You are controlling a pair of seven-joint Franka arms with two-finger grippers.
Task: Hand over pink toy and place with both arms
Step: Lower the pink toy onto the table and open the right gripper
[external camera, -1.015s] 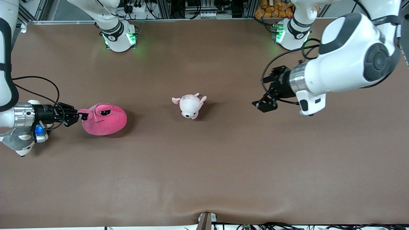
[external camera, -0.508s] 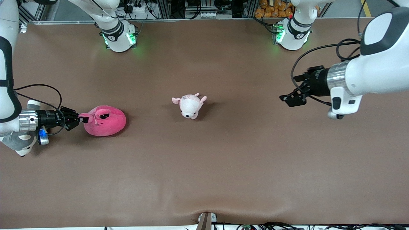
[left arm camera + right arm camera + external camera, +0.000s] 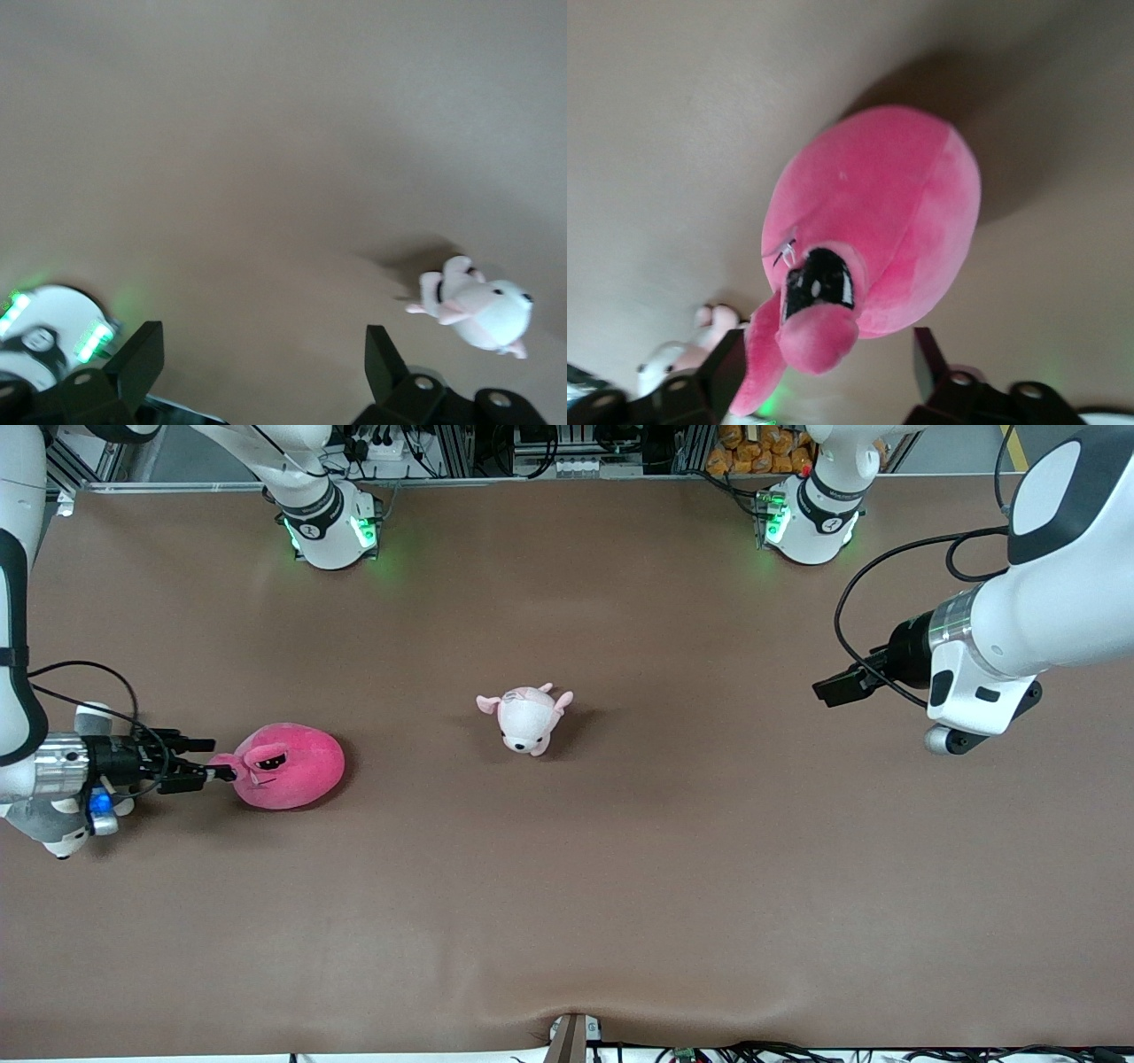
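Note:
The pink toy (image 3: 288, 766) lies on the brown table (image 3: 567, 886) toward the right arm's end. It fills the right wrist view (image 3: 877, 221) with one dark eye showing. My right gripper (image 3: 213, 760) is open well above the table beside the toy. Its fingers stand wide apart on either side of one ear without gripping it, as the right wrist view (image 3: 828, 354) shows. My left gripper (image 3: 833, 689) is open and empty over the table near the left arm's end. It also shows in the left wrist view (image 3: 263, 341).
A small pale pink-and-white plush (image 3: 527, 719) lies at the table's middle, also in the left wrist view (image 3: 483, 314). A grey-and-white husky plush (image 3: 53, 828) lies partly under my right wrist. The arm bases (image 3: 328, 527) stand along the table's edge farthest from the front camera.
My right gripper has opened and let go of the toy's ear, and the toy has settled on the table. My left gripper has drawn back toward the left arm's end.

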